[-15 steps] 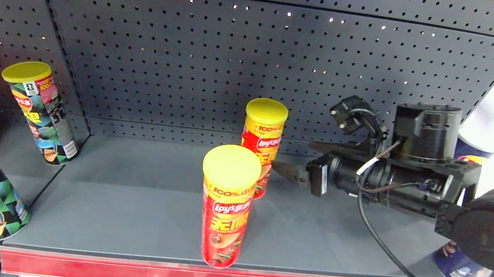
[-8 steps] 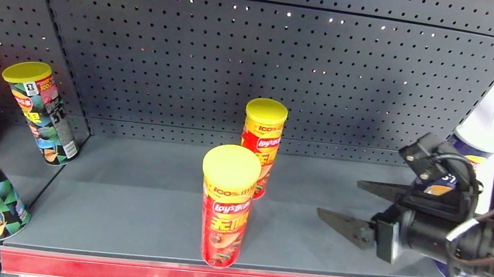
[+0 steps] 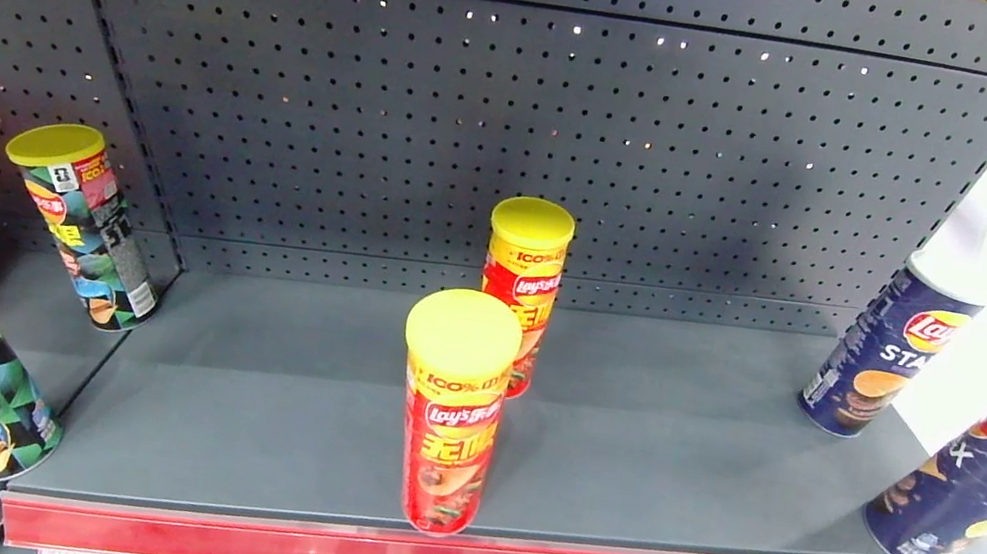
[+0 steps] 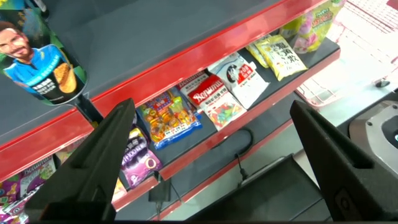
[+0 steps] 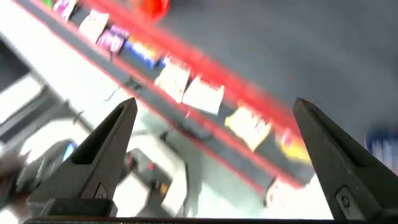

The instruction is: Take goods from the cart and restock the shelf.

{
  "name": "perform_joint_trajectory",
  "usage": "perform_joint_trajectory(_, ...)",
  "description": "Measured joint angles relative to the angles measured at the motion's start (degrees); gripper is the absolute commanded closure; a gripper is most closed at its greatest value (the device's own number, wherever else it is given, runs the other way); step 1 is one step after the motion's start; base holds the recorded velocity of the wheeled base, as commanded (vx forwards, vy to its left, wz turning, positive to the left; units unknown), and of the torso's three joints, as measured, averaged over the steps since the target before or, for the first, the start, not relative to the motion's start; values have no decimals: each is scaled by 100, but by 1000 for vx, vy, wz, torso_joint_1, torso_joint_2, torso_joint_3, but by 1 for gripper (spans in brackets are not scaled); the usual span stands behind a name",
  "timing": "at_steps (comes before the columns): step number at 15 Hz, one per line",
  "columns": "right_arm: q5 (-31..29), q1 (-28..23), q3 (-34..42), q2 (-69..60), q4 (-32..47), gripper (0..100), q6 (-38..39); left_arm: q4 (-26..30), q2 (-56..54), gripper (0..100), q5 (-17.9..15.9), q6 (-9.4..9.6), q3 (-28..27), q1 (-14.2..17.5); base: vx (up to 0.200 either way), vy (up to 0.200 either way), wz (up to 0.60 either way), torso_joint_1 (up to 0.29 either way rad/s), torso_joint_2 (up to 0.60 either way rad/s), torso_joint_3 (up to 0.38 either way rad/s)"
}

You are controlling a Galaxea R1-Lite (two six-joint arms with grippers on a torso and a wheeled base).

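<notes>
Shelf bears red can, head view; wrist views: left end effector, right end effector spread

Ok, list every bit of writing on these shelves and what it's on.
Front red can: brand lettering and a percentage, not quoted here.
Back blue can: brand lettering, not quoted.
Back green can: label too small to read.
Packets below: brand lettering and other print, not quoted.
</notes>
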Motion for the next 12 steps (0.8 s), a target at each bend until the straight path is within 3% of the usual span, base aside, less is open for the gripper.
perform_joint_trajectory(4, -596, -263, -85, -2208, 2013, 0, 202, 0, 61, 0, -22, -29, 0, -4, 0, 0, 0, 0, 0, 0)
perform_joint_trajectory(7, -1271, -1223, -33, -2988, 2270, 0, 926, 2, 69, 0, -20, -82, 0, -6, 0, 0, 0, 0, 0, 0)
perform_joint_trajectory(12, -1874, -2372, 417, -3625, 2281, 0, 1184, 2, 33, 0, 4, -101, 0, -9, 0, 0, 0, 0, 0, 0)
